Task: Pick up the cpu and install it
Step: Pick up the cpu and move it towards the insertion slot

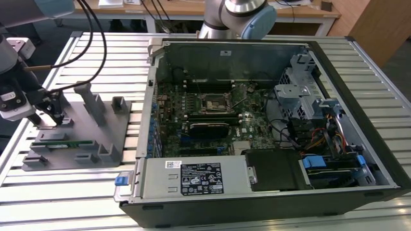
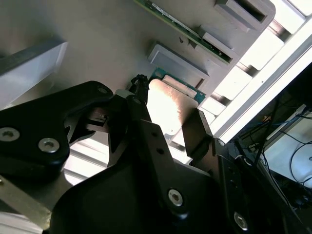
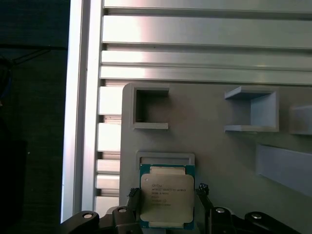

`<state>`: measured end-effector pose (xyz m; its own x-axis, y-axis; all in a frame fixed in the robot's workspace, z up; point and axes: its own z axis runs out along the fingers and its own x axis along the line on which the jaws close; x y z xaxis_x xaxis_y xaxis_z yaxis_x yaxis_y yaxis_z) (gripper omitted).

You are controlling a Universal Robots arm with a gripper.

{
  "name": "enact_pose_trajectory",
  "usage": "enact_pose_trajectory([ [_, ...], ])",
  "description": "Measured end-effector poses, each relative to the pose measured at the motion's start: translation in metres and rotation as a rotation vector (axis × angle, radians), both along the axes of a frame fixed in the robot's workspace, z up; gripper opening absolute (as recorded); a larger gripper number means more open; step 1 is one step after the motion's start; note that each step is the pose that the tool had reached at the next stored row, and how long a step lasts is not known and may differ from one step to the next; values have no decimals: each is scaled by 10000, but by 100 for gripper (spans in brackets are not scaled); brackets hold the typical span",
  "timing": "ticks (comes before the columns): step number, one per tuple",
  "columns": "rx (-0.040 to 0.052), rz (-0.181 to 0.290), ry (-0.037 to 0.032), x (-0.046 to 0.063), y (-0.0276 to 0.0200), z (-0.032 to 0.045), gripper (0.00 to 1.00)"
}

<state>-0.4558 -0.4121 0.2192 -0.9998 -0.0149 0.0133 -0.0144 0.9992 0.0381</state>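
Note:
The cpu (image 3: 166, 197), a flat square chip with a silver top and green rim, lies in a recess of the grey plastic tray (image 3: 219, 161). My gripper (image 3: 166, 190) is closed on the chip, with one black fingertip (image 3: 132, 194) against each side edge and no gap. In the second wrist view the cpu (image 2: 170, 105) shines between the fingers of the gripper (image 2: 168, 105). In the exterior view the gripper (image 1: 53, 120) reaches down onto the tray (image 1: 83, 130) at that view's left, covering the chip. The motherboard's socket (image 1: 214, 102) sits in the open computer case (image 1: 334, 192).
A long green memory stick (image 1: 62, 143) lies on the tray's near part, and upright grey blocks (image 1: 90, 98) stand beside my gripper. The slatted metal table (image 1: 64, 187) carries tray and case. Cables and drive cages (image 1: 301, 91) crowd the case on the exterior view's right.

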Motion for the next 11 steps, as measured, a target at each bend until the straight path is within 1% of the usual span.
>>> enact_pose_trajectory([
  [11,0,0,-1,0,0,34,53],
])
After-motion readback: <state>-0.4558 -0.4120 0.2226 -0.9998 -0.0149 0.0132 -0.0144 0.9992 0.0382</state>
